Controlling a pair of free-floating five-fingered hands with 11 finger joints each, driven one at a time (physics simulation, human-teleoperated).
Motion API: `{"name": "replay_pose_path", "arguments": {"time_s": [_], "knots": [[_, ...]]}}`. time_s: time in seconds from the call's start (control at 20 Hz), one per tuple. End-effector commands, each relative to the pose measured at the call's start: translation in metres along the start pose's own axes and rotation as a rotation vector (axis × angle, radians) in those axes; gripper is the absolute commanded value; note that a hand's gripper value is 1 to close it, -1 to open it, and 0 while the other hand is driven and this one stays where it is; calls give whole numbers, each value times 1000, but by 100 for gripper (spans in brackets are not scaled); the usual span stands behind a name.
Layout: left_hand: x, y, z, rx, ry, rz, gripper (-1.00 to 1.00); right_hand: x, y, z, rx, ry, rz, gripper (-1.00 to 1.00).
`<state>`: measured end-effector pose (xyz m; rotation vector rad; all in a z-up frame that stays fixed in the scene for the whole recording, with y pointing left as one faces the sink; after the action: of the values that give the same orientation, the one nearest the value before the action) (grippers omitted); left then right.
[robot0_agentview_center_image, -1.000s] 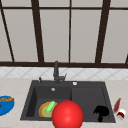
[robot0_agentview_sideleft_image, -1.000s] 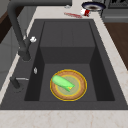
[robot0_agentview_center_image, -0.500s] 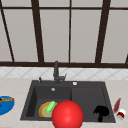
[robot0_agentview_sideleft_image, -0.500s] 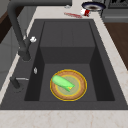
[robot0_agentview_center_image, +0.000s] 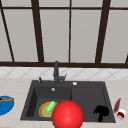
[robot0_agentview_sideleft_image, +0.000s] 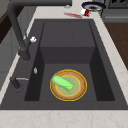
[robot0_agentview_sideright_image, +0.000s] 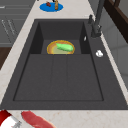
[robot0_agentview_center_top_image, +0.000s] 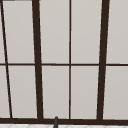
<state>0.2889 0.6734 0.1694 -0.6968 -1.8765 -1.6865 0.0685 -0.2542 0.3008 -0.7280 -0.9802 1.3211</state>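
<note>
Nothing's moved in the sink lately: right robot hand (robot0_agentview_center_image: 101, 112) hangs at the sink's (robot0_agentview_center_image: 87, 96) near right, fingers curled on nothing, near the red ball (robot0_agentview_center_image: 67, 114). Plate (robot0_agentview_sideleft_image: 68, 85) untouched.

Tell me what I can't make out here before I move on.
- Right robot hand, front view: a dark shape against the dark sink; finger pose unreadable.
- Plate, front view: partly hidden by the red ball.
- White-and-red item, right side view: cut off by the edge.

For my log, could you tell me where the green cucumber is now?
The green cucumber lies on the yellow plate in the sink's left basin, front view.
</note>
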Motion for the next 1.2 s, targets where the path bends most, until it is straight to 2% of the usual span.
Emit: {"name": "replay_pose_path", "arguments": {"time_s": [0.0, 0.15, 0.2, 0.4, 0.55, 0.8, 0.95, 1.1, 1.15], "knots": [[16, -16, -12, -22, -4, -42, -100, 0, 0, 0, 0, 0, 0, 0], [31, -21, -10, -30, 28, -7, -100, 0, 0, 0, 0, 0, 0, 0], [33, -22, -9, -26, 30, 12, -100, 0, 0, 0, 0, 0, 0, 0], [44, -33, -9, -18, 14, 30, -100, 0, 0, 0, 0, 0, 0, 0], [38, -28, -12, -21, 2, 36, -100, 0, 0, 0, 0, 0, 0, 0], [29, -21, -21, -17, 26, 72, -100, 0, 0, 0, 0, 0, 0, 0], [26, -18, -24, -17, 28, 89, -100, 0, 0, 0, 0, 0, 0, 0], [17, -26, -30, -8, 18, 93, -100, 0, 0, 0, 0, 0, 0, 0], [12, -29, -29, -8, 18, 93, 100, 0, 0, 0, 0, 0, 0, 0]]}}
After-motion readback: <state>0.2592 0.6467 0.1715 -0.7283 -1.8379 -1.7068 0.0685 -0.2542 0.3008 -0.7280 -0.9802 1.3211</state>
